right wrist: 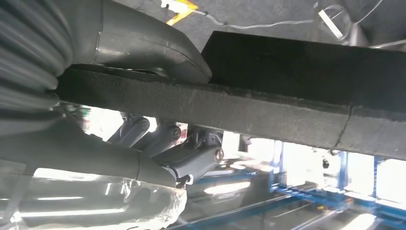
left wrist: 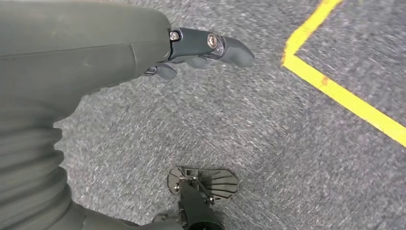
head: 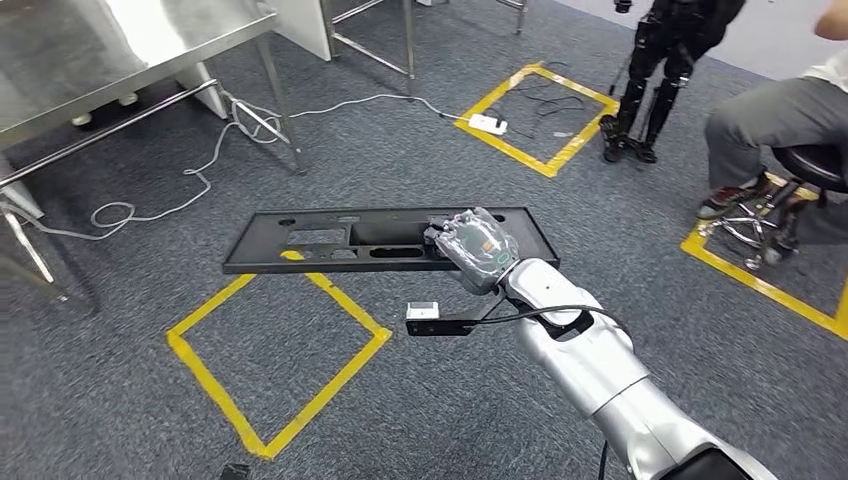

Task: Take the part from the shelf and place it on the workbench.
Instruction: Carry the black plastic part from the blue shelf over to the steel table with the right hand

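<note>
The right hand (head: 482, 250) is gripping the long black part (head: 330, 240) above the yellow floor square (head: 275, 345); the left hand (left wrist: 191, 48) is hanging loosely open.

Below me lies grey carpet (head: 420, 160) marked with yellow tape squares (head: 275, 345). A steel table (head: 110, 60) stands far left, white cables (head: 200, 170) trailing by its legs. A seated person (head: 775, 115) is on a stool (head: 800, 170) far right, near a small dark robot (head: 660, 70).
</note>
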Available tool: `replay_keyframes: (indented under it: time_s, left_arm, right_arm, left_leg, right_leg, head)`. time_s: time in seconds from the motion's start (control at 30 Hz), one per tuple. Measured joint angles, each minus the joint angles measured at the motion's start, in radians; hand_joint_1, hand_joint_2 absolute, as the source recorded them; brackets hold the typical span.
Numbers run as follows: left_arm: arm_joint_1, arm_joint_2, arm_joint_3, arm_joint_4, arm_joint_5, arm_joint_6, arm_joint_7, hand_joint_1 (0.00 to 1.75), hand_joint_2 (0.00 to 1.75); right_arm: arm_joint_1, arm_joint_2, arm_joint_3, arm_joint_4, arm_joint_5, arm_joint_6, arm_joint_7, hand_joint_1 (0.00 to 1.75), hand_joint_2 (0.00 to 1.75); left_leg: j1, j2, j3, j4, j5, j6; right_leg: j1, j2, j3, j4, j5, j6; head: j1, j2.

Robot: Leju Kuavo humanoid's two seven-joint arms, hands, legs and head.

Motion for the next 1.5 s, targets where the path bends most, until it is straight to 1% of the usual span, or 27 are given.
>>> replay_keyframes:
  time_s: [0.03, 0.1, 0.13, 0.2, 0.27, 0.3, 0.37, 0.43, 0.5, 0.53, 0.57, 0.63, 0.67, 0.73, 0.8, 0.87, 0.97, 1.0, 1.03, 1.07, 1.13, 1.17, 1.23, 1.3, 1.37, 1.43, 1.5]
  left_arm:
    - [0.001, -0.001, 0.000, 0.000, 0.000, 0.000, 0.000, 0.00, 1.75]
    - [0.002, -0.002, 0.000, 0.000, 0.000, -0.001, -0.001, 0.00, 1.75]
    - [0.002, -0.003, 0.001, 0.000, 0.000, -0.001, -0.001, 0.00, 1.75]
    - [0.003, -0.002, 0.002, 0.000, 0.000, 0.000, -0.003, 0.00, 1.75]
    - [0.007, -0.002, 0.004, 0.000, 0.000, 0.001, -0.003, 0.00, 1.75]
    - [0.010, -0.002, 0.005, 0.000, 0.000, 0.001, -0.003, 0.00, 1.75]
    - [0.012, -0.001, 0.006, 0.001, 0.000, 0.001, -0.003, 0.00, 1.75]
    - [0.010, -0.002, 0.007, 0.001, -0.001, 0.000, -0.003, 0.00, 1.75]
    - [0.009, -0.002, 0.007, 0.001, -0.003, 0.000, -0.003, 0.00, 1.75]
    - [0.010, -0.002, 0.008, 0.001, -0.003, -0.001, -0.003, 0.00, 1.75]
    - [0.010, -0.001, 0.008, 0.001, -0.003, -0.001, -0.003, 0.00, 1.75]
    - [0.009, -0.001, 0.009, 0.001, -0.003, -0.001, -0.003, 0.00, 1.75]
    - [0.007, 0.000, 0.010, 0.001, -0.003, -0.001, -0.003, 0.00, 1.75]
    - [0.006, 0.000, 0.012, 0.001, -0.003, -0.001, -0.003, 0.00, 1.75]
    - [0.006, 0.000, 0.014, 0.001, -0.003, -0.001, -0.003, 0.00, 1.75]
    - [0.006, -0.002, 0.014, 0.001, -0.003, -0.001, -0.002, 0.00, 1.75]
    - [0.001, -0.004, 0.015, 0.001, -0.004, 0.000, 0.000, 0.00, 1.75]
    - [0.000, -0.004, 0.015, 0.001, -0.004, -0.001, 0.000, 0.00, 1.75]
    - [0.001, -0.005, 0.015, 0.001, -0.004, -0.001, 0.001, 0.00, 1.75]
    - [0.002, -0.006, 0.015, 0.001, -0.005, -0.001, 0.001, 0.00, 1.75]
    - [0.003, -0.007, 0.015, 0.001, -0.006, -0.001, 0.002, 0.00, 1.75]
    - [0.003, -0.008, 0.015, 0.001, -0.006, -0.001, 0.003, 0.00, 1.75]
    - [0.004, -0.008, 0.016, 0.001, -0.006, 0.000, 0.004, 0.00, 1.75]
    - [0.008, -0.007, 0.017, 0.001, -0.006, 0.001, 0.005, 0.00, 1.75]
    - [0.010, -0.006, 0.017, 0.001, -0.006, 0.001, 0.005, 0.00, 1.75]
    - [0.009, -0.006, 0.017, 0.001, -0.006, 0.001, 0.005, 0.00, 1.75]
    - [0.008, -0.006, 0.017, 0.001, -0.006, 0.001, 0.005, 0.00, 1.75]
  right_arm:
    - [0.002, -0.001, 0.000, 0.001, 0.001, 0.000, 0.000, 1.71, 1.75]
    - [0.002, -0.001, 0.001, 0.002, 0.001, 0.001, 0.000, 1.71, 1.75]
    - [0.000, -0.001, 0.001, 0.002, 0.002, 0.003, 0.000, 1.71, 1.75]
    - [-0.005, 0.002, 0.002, 0.003, 0.002, 0.007, 0.000, 1.71, 1.75]
    - [-0.007, 0.006, 0.003, 0.003, 0.003, 0.010, 0.000, 1.71, 1.75]
    - [-0.008, 0.009, 0.004, 0.003, 0.004, 0.010, 0.000, 1.71, 1.75]
    - [-0.012, 0.014, 0.004, 0.002, 0.004, 0.010, 0.000, 1.71, 1.75]
    - [-0.013, 0.015, 0.005, 0.003, 0.003, 0.011, 0.000, 1.71, 1.75]
    - [-0.011, 0.012, 0.006, 0.003, 0.003, 0.011, 0.000, 1.71, 1.75]
    - [-0.011, 0.011, 0.006, 0.003, 0.003, 0.011, 0.000, 1.71, 1.75]
    - [-0.010, 0.010, 0.007, 0.003, 0.003, 0.011, 0.000, 1.71, 1.75]
    - [-0.011, 0.010, 0.007, 0.003, 0.003, 0.011, 0.000, 1.71, 1.75]
    - [-0.012, 0.009, 0.007, 0.002, 0.003, 0.011, 0.000, 1.71, 1.75]
    - [-0.012, 0.008, 0.007, 0.002, 0.003, 0.011, 0.001, 1.71, 1.75]
    - [-0.012, 0.007, 0.007, 0.001, 0.003, 0.011, 0.002, 1.71, 1.75]
    - [-0.013, 0.006, 0.006, -0.002, 0.002, 0.010, 0.002, 1.71, 1.75]
    - [-0.006, -0.004, 0.006, -0.003, -0.002, 0.011, 0.003, 1.71, 1.75]
    - [-0.001, -0.007, 0.006, -0.003, -0.003, 0.011, 0.004, 1.71, 1.75]
    - [0.004, -0.011, 0.006, -0.003, -0.004, 0.011, 0.004, 1.71, 1.75]
    - [0.008, -0.013, 0.006, -0.003, -0.004, 0.011, 0.005, 1.71, 1.75]
    - [0.010, -0.015, 0.005, -0.004, -0.005, 0.011, 0.005, 1.71, 1.75]
    - [0.010, -0.015, 0.005, -0.004, -0.006, 0.011, 0.005, 1.71, 1.75]
    - [0.013, -0.014, 0.005, -0.006, -0.006, 0.011, 0.005, 1.71, 1.75]
    - [0.015, -0.011, 0.005, -0.007, -0.006, 0.011, 0.005, 1.71, 1.75]
    - [0.014, -0.007, 0.005, -0.009, -0.006, 0.011, 0.006, 1.71, 1.75]
    - [0.014, -0.005, 0.005, -0.011, -0.006, 0.011, 0.006, 1.71, 1.75]
    - [0.018, -0.005, 0.006, -0.011, -0.006, 0.011, 0.006, 1.71, 1.75]
  left_leg:
    - [0.002, -0.013, 0.000, 0.001, 0.000, -0.003]
    - [0.009, -0.038, -0.002, 0.009, -0.004, -0.015]
    - [0.010, -0.048, -0.006, 0.016, -0.007, -0.024]
    - [0.012, -0.064, -0.016, 0.026, -0.012, -0.040]
    - [0.014, -0.073, -0.023, 0.029, -0.012, -0.049]
    - [0.016, -0.063, -0.026, 0.035, -0.015, -0.053]
    - [0.016, -0.020, -0.051, 0.089, -0.048, -0.061]
    - [0.017, 0.020, -0.106, 0.207, -0.106, -0.068]
    - [0.019, 0.029, -0.156, 0.299, -0.134, -0.069]
    - [0.020, 0.030, -0.158, 0.298, -0.122, -0.067]
    - [0.019, 0.035, -0.141, 0.260, -0.094, -0.063]
    - [0.011, 0.066, -0.075, 0.130, -0.033, -0.050]
    - [0.005, 0.081, -0.051, 0.081, -0.017, -0.044]
    - [-0.006, 0.087, -0.038, 0.050, -0.017, -0.038]
    - [-0.003, 0.066, -0.033, 0.039, -0.013, -0.032]
    - [0.004, 0.046, -0.021, 0.021, -0.005, -0.021]
    - [0.006, 0.009, -0.016, 0.013, -0.001, -0.011]
    - [0.006, -0.006, -0.016, 0.014, -0.001, -0.010]
    - [0.006, -0.020, -0.016, 0.014, -0.001, -0.011]
    - [0.006, -0.034, -0.016, 0.015, -0.001, -0.012]
    - [0.005, -0.057, -0.017, 0.019, -0.003, -0.017]
    - [0.003, -0.067, -0.020, 0.023, -0.005, -0.022]
    - [0.002, -0.083, -0.027, 0.030, -0.007, -0.034]
    - [0.006, -0.091, -0.032, 0.034, -0.009, -0.045]
    - [0.006, -0.052, -0.048, 0.071, -0.033, -0.056]
    - [0.009, 0.007, -0.100, 0.185, -0.092, -0.068]
    - [0.015, 0.028, -0.162, 0.306, -0.136, -0.075]
  right_leg:
    - [-0.006, 0.001, 0.005, -0.017, 0.014, 0.012]
    - [-0.021, 0.013, 0.065, -0.151, 0.072, 0.041]
    - [-0.026, 0.023, 0.098, -0.216, 0.096, 0.048]
    - [-0.027, 0.037, 0.127, -0.274, 0.114, 0.040]
    - [-0.025, 0.027, 0.125, -0.271, 0.115, 0.021]
    - [-0.025, 0.022, 0.125, -0.272, 0.115, 0.015]
    - [-0.027, 0.010, 0.128, -0.273, 0.115, 0.003]
    - [-0.021, -0.004, 0.132, -0.273, 0.112, -0.006]
    - [-0.015, -0.022, 0.134, -0.273, 0.108, -0.011]
    - [-0.013, -0.031, 0.136, -0.273, 0.105, -0.014]
    - [-0.011, -0.039, 0.139, -0.273, 0.103, -0.015]
    - [-0.005, -0.055, 0.147, -0.273, 0.097, -0.014]
    - [-0.002, -0.062, 0.150, -0.274, 0.094, -0.012]
    - [0.005, -0.079, 0.152, -0.276, 0.089, -0.004]
    - [0.007, -0.091, 0.155, -0.277, 0.084, 0.004]
    - [0.008, -0.062, 0.137, -0.233, 0.059, 0.005]
    - [0.002, -0.006, 0.034, -0.035, -0.014, -0.004]
    - [0.001, -0.003, 0.006, 0.013, -0.025, -0.001]
    - [0.000, -0.001, -0.005, 0.021, -0.020, 0.005]
    - [-0.002, 0.001, 0.005, -0.013, 0.001, 0.014]
    - [-0.010, 0.026, 0.066, -0.159, 0.066, 0.032]
    - [-0.014, 0.040, 0.094, -0.222, 0.093, 0.033]
    - [-0.015, 0.055, 0.120, -0.272, 0.114, 0.023]
    - [-0.015, 0.038, 0.124, -0.274, 0.116, 0.007]
    - [-0.019, 0.022, 0.130, -0.278, 0.117, -0.006]
    - [-0.016, 0.005, 0.136, -0.279, 0.114, -0.017]
    - [-0.011, -0.015, 0.140, -0.279, 0.109, -0.023]
  head:
    - [0.000, 0.000]
    - [0.000, 0.000]
    - [0.002, 0.000]
    - [0.001, 0.000]
    - [0.000, 0.000]
    - [-0.001, 0.000]
    - [-0.005, 0.000]
    - [-0.010, 0.000]
    - [-0.010, 0.000]
    - [-0.010, 0.000]
    - [-0.010, 0.000]
    - [-0.010, 0.000]
    - [-0.009, 0.000]
    - [-0.009, 0.000]
    - [-0.008, 0.000]
    - [-0.006, 0.000]
    - [-0.004, 0.000]
    - [-0.004, 0.000]
    - [-0.003, 0.000]
    - [-0.003, 0.000]
    - [-0.003, 0.000]
    - [-0.004, 0.000]
    - [-0.005, 0.000]
    - [-0.005, 0.000]
    - [-0.010, 0.000]
    - [-0.016, 0.000]
    - [-0.017, 0.000]
